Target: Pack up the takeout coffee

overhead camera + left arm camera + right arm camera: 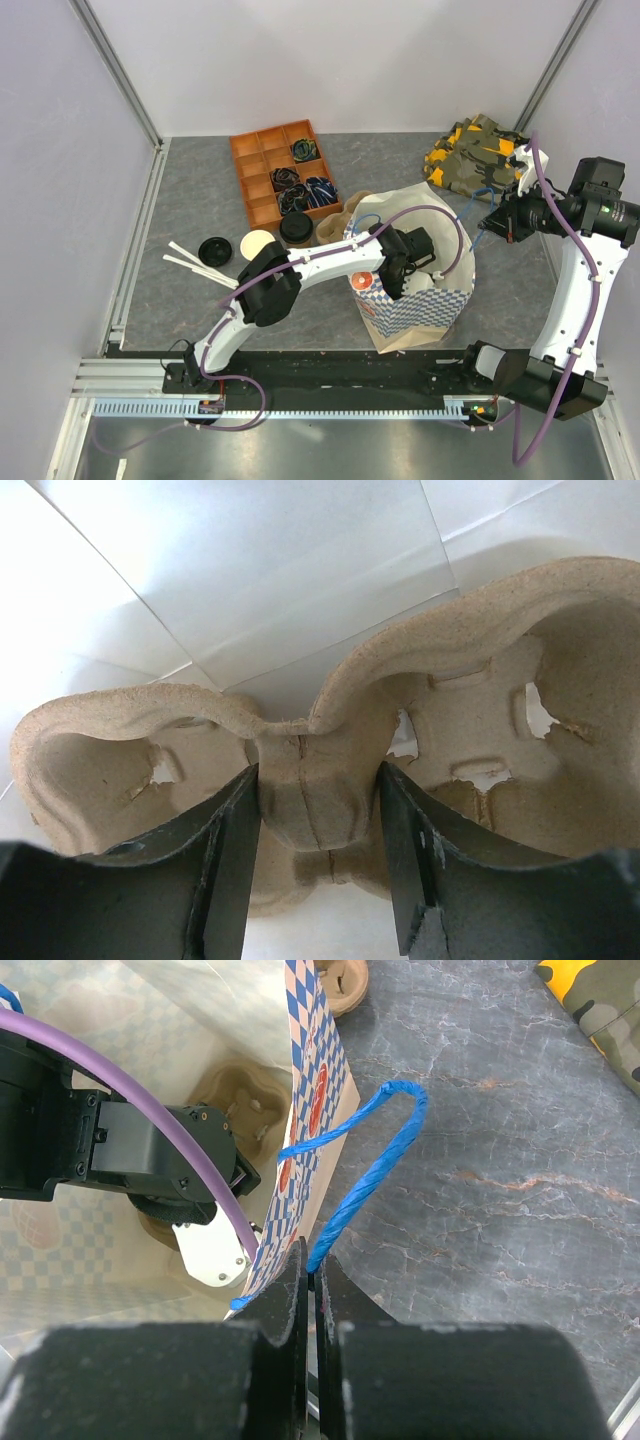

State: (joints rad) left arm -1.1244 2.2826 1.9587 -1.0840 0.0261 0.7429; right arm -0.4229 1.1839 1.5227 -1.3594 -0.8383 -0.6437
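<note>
Coffee stands capped outside the bag, to its upper left in the top view, beside the tan cup. Risk: the carrier could settle tilted in the bag, so a cup set in it would tip. The left gripper, half open, clamps the carrier's centre ridge. The right gripper, fully closed, pinches the blue handle.
</note>
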